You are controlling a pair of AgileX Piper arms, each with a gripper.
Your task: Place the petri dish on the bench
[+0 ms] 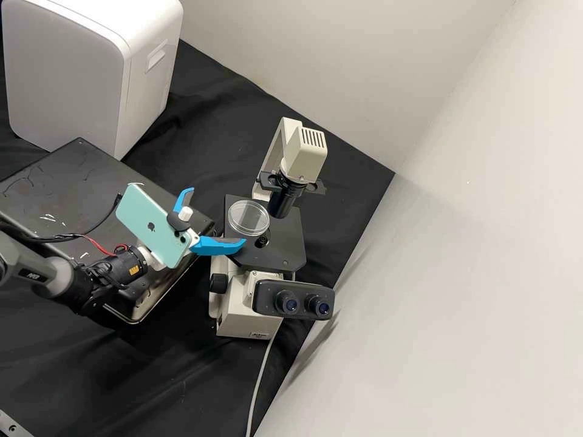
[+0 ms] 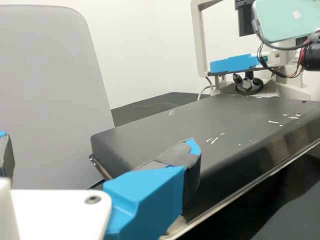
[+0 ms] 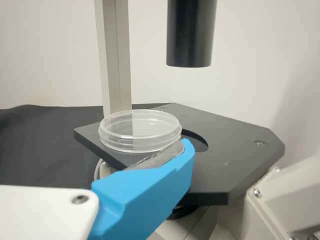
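In the high view the petri dish (image 1: 248,217) sits on the microscope's (image 1: 246,309) black stage (image 1: 285,246), not on the desk (image 1: 182,364). The right tool (image 1: 217,217) is spread wide just beside it. In the left wrist view the left tool (image 2: 97,142) is apart, near a dark box (image 2: 225,135) and a white appliance (image 2: 50,100). In the right wrist view a black lens tube (image 3: 191,30) hangs above the stage, beyond the dish.

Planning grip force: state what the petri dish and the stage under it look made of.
The petri dish looks like clear glossy plastic, possibly glass: the stage shows through its wall. The stage looks like matte black painted metal, though unsure: flat, thin-edged, little sheen.
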